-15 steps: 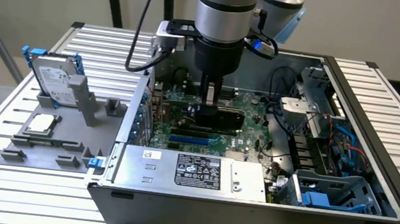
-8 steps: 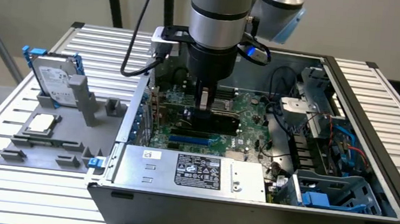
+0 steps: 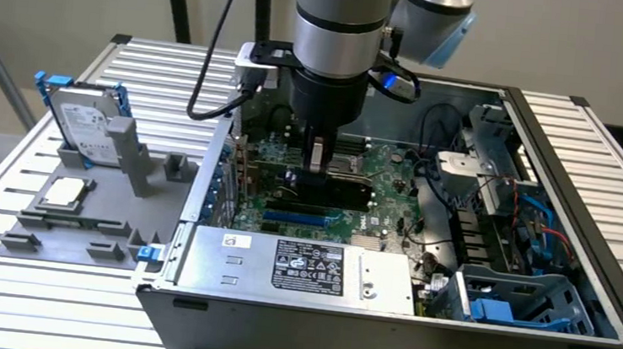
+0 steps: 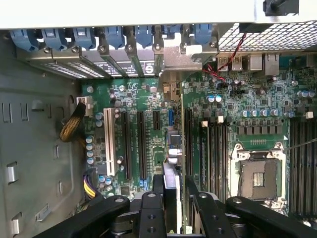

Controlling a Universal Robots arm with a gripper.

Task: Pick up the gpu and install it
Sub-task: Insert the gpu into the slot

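Inside the open case [image 3: 388, 338], the gripper [image 4: 173, 188] clamps the gpu [image 3: 346, 194] edge-down, apparently touching the motherboard [image 4: 133, 96].

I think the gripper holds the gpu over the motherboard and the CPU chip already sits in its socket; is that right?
Not quite: the CPU chip is not in the socket. It lies on the grey holder outside the case, as the exterior view shows. The gripper does hold the gpu over the motherboard.
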